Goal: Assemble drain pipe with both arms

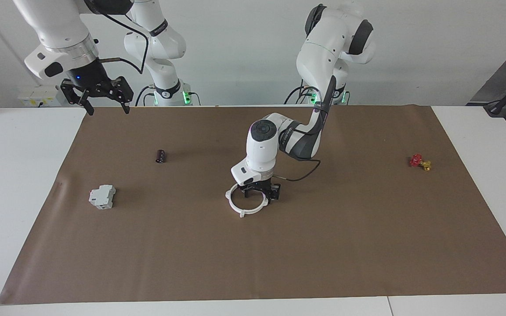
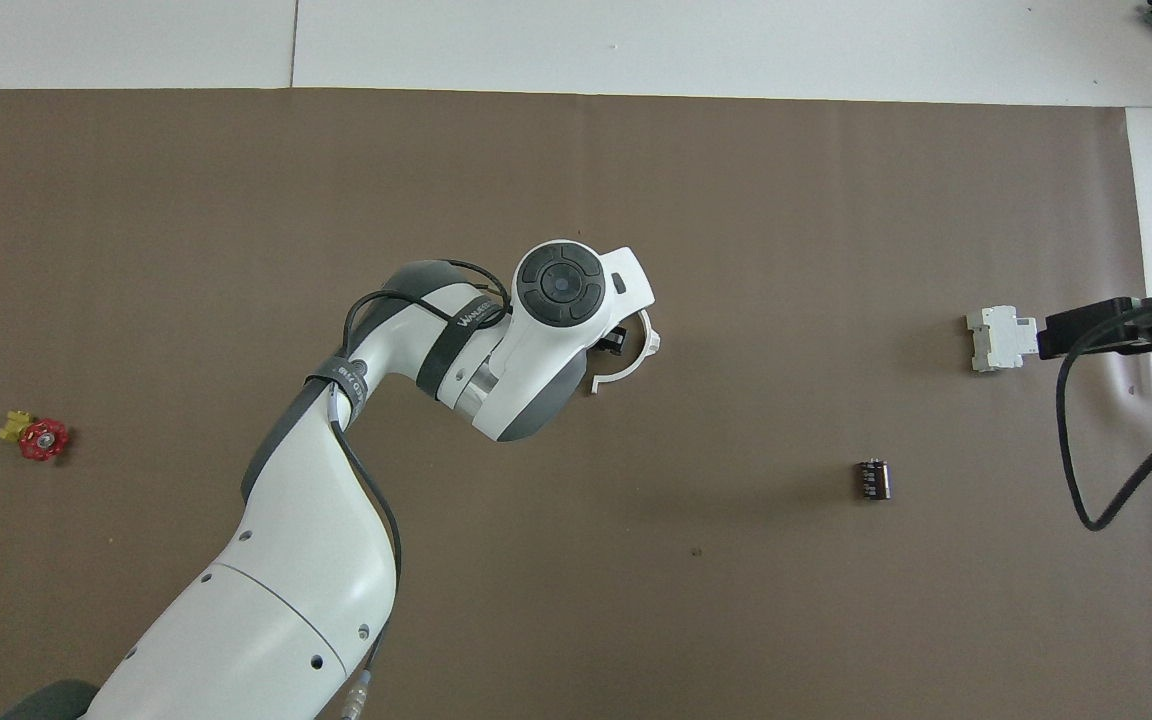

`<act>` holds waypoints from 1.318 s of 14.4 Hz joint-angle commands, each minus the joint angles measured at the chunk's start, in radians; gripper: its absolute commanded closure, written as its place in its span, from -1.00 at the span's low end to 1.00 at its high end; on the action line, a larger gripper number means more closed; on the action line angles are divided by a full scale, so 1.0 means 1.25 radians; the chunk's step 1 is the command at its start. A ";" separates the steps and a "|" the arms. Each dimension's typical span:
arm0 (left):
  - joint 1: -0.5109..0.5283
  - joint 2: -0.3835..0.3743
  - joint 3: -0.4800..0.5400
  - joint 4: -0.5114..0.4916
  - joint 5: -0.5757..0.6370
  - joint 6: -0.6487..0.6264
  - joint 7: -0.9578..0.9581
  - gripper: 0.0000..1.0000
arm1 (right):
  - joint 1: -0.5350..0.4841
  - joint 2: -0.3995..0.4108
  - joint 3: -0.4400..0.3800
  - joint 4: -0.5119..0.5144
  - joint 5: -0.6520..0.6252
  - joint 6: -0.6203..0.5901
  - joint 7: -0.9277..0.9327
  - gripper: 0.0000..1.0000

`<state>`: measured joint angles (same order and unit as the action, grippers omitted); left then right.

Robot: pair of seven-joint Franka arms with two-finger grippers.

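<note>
White drain pipe (image 1: 247,205) under left pincer (image 1: 259,192)

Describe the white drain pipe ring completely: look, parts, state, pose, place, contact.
The drain pipe is a thin white ring of plastic-looking material with small tabs sticking out from its rim. It lies flat on the brown mat near the table's middle. The left end effector is down at the ring's robot-side edge; actual grip cannot be confirmed.
</note>
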<state>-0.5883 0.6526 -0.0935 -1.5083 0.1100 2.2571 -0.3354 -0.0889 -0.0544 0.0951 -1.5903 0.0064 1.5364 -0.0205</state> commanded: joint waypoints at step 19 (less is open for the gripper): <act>0.012 -0.085 0.017 -0.008 -0.014 -0.050 0.004 -1.00 | -0.005 -0.001 0.001 -0.002 0.019 -0.006 0.000 -0.99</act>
<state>-0.5783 0.5946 -0.0754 -1.5053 0.1096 2.2254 -0.3460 -0.0889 -0.0540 0.0951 -1.5908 0.0064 1.5364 -0.0205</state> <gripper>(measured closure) 0.000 0.000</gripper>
